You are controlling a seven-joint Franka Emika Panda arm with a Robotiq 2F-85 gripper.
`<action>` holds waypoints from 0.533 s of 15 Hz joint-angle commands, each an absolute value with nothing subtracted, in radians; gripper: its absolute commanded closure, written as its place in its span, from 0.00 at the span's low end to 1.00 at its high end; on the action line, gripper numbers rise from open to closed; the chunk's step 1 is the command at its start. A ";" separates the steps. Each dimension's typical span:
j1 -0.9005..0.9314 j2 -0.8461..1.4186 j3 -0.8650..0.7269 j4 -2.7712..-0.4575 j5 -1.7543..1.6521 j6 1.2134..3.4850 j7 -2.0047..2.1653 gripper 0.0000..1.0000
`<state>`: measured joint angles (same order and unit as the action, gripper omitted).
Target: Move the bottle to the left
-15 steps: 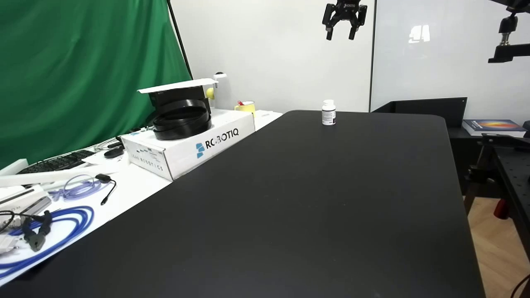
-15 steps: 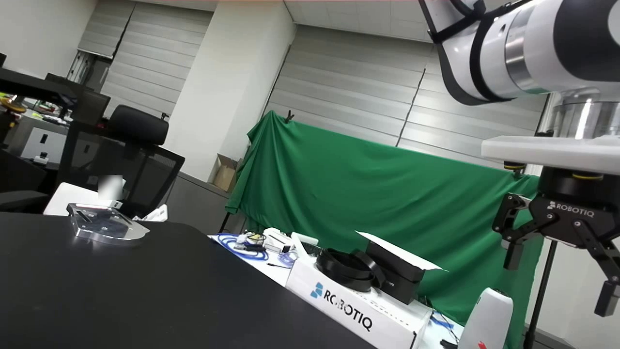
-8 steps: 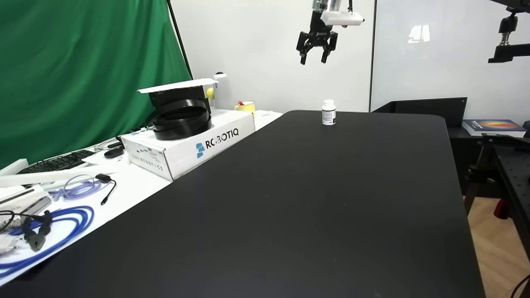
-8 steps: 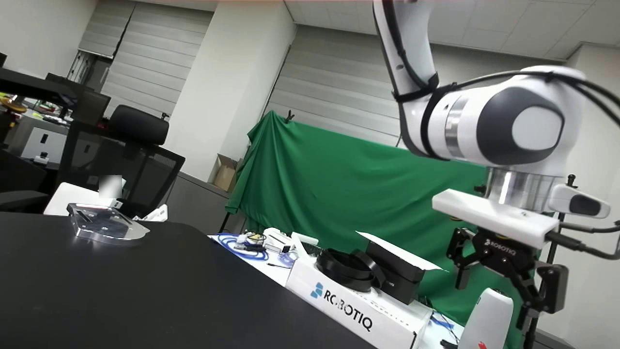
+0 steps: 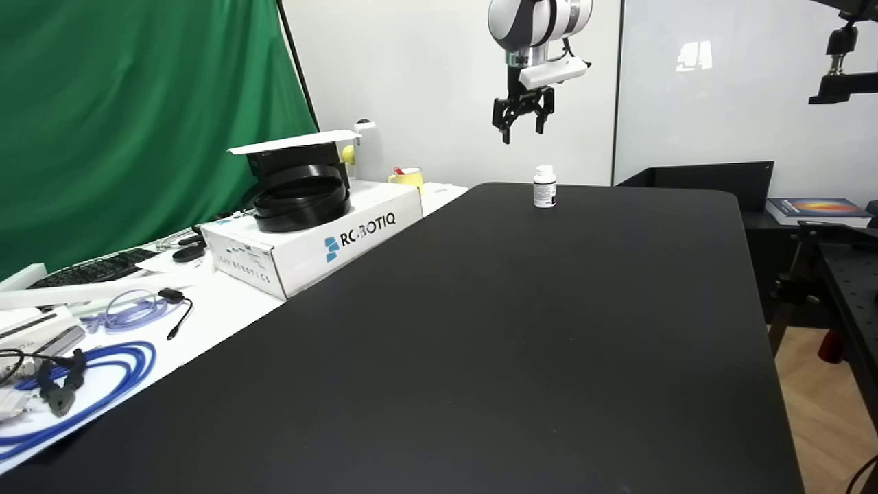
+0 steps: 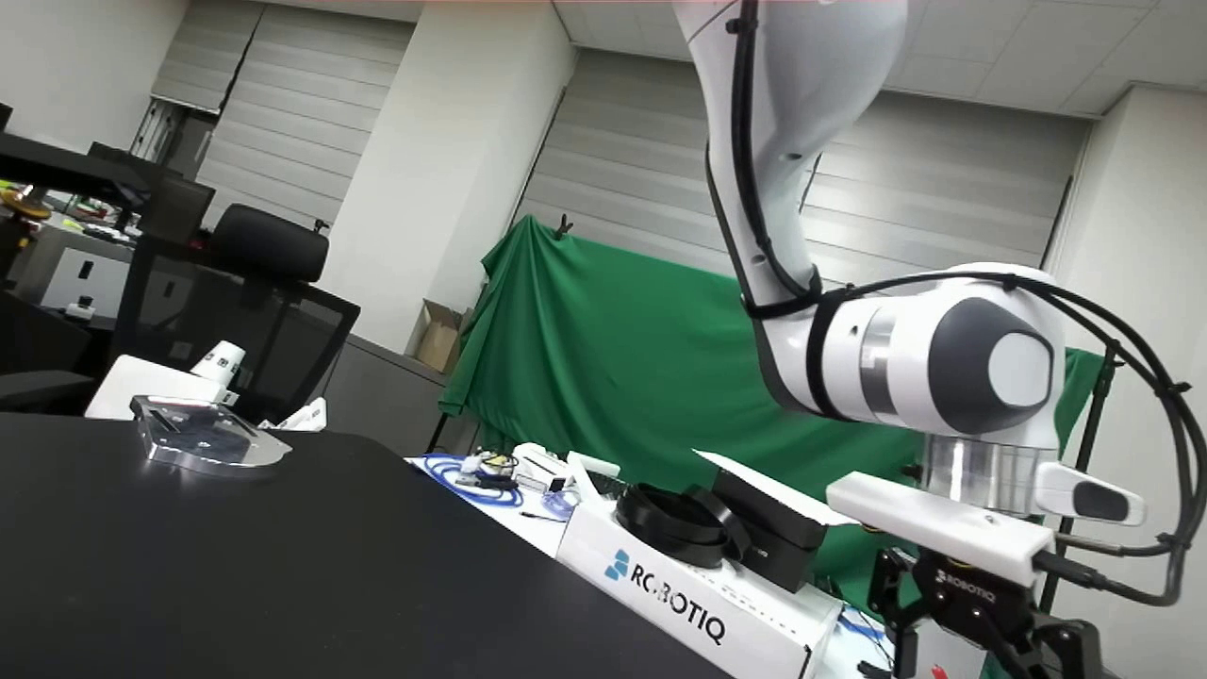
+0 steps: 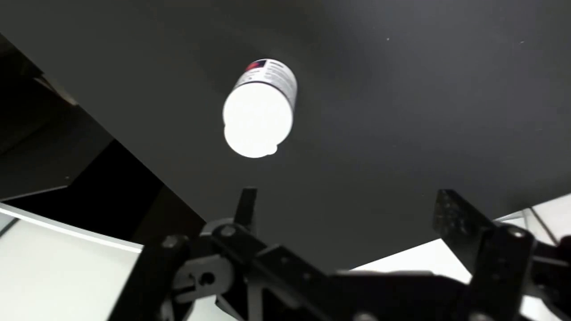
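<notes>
The small white bottle (image 5: 544, 189) with a white cap and printed label stands upright near the far edge of the black table (image 5: 514, 329) in an exterior view. In the wrist view the bottle (image 7: 258, 111) shows from above, left of centre, ahead of the fingertips, its cap washed out by glare. My gripper (image 5: 523, 134) hangs above the table, higher than the bottle and slightly left of it. In the wrist view the gripper (image 7: 348, 191) is open, with nothing between its fingers. In an exterior view (image 6: 283, 566) the table shows, but the bottle is out of view.
A white Robotiq box (image 5: 343, 240) with black rings (image 5: 302, 199) on top stands along the table's left side. A yellow mug (image 5: 410, 178) is behind it. A clear plate-like fixture (image 6: 207, 438) sits at the table's far end in an exterior view.
My gripper has come down from high up and shifted left in the exterior view where the bottle shows, turning slightly. It has stayed open. The bottle has not moved.
</notes>
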<state>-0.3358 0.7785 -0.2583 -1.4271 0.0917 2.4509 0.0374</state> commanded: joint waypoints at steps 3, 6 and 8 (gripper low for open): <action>-0.359 0.883 -0.334 -1.246 0.009 2.277 0.164 0.00; -0.411 0.926 -0.304 -1.186 0.041 2.166 0.151 0.00; -0.444 0.953 -0.280 -1.154 0.067 2.125 0.136 0.00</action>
<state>-0.3932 0.8895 -0.3162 -1.2593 0.0427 2.2042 0.1161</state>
